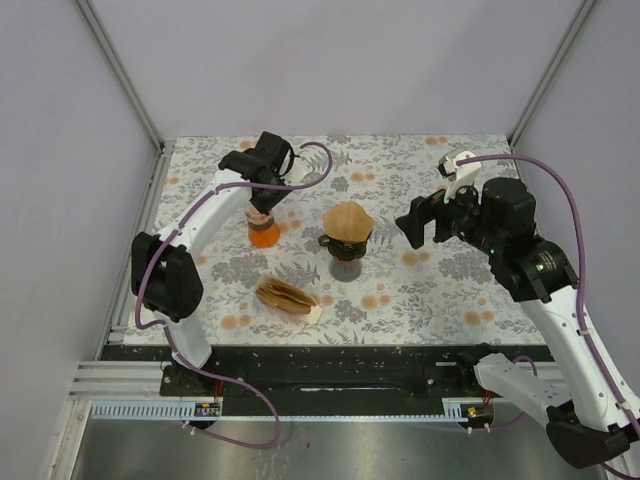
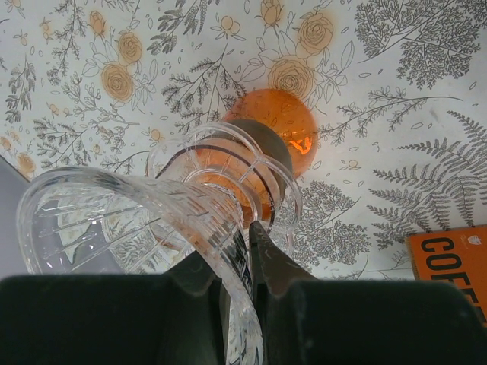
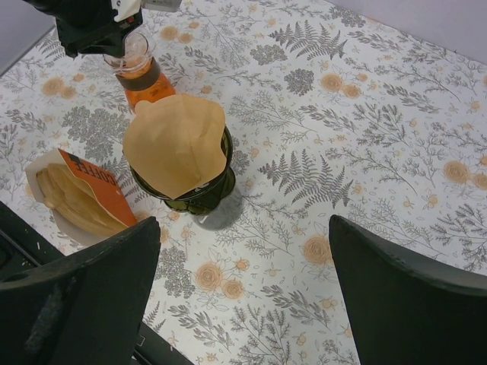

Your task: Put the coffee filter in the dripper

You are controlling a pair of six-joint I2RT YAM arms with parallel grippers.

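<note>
A brown paper coffee filter (image 1: pixel 347 219) sits opened in the dark olive dripper (image 1: pixel 345 252) at the middle of the table; in the right wrist view the filter (image 3: pixel 176 141) fills the dripper (image 3: pixel 207 190). My right gripper (image 1: pixel 418 228) is open and empty, hovering to the right of the dripper, its jaws wide apart (image 3: pixel 243 228). My left gripper (image 1: pixel 261 203) is shut on the rim of a clear ribbed dripper above the orange flask (image 1: pixel 263 233), one finger inside and one outside the glass wall (image 2: pixel 247 255).
An orange-and-white packet of spare filters (image 1: pixel 287 296) lies on the floral tablecloth in front of the flask; it also shows in the right wrist view (image 3: pixel 80 190) and its edge in the left wrist view (image 2: pixel 453 258). Grey walls stand at the back and sides.
</note>
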